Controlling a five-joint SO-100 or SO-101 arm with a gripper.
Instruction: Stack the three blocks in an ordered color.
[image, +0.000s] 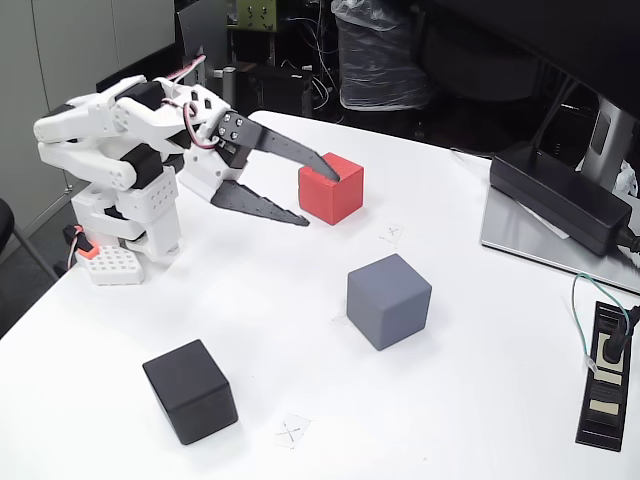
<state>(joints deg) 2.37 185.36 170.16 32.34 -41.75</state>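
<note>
Three cubes rest apart on the white table (480, 400). The red block (343, 198) is at the back centre, the grey block (388, 300) is in the middle, and the black block (190, 390) is at the front left. My gripper (320, 198) reaches in from the white arm at the left and is open. Its upper black finger (290, 150) ends over the red block's near top corner. The lower finger (262, 202) ends at that block's left bottom corner. I cannot tell if either finger touches the red block.
The arm's white base (130, 235) stands at the table's left edge. A long black power brick (560, 195) lies on a monitor stand at the right. A black power strip (605, 375) lies at the right edge. Small X marks (292, 432) dot the table.
</note>
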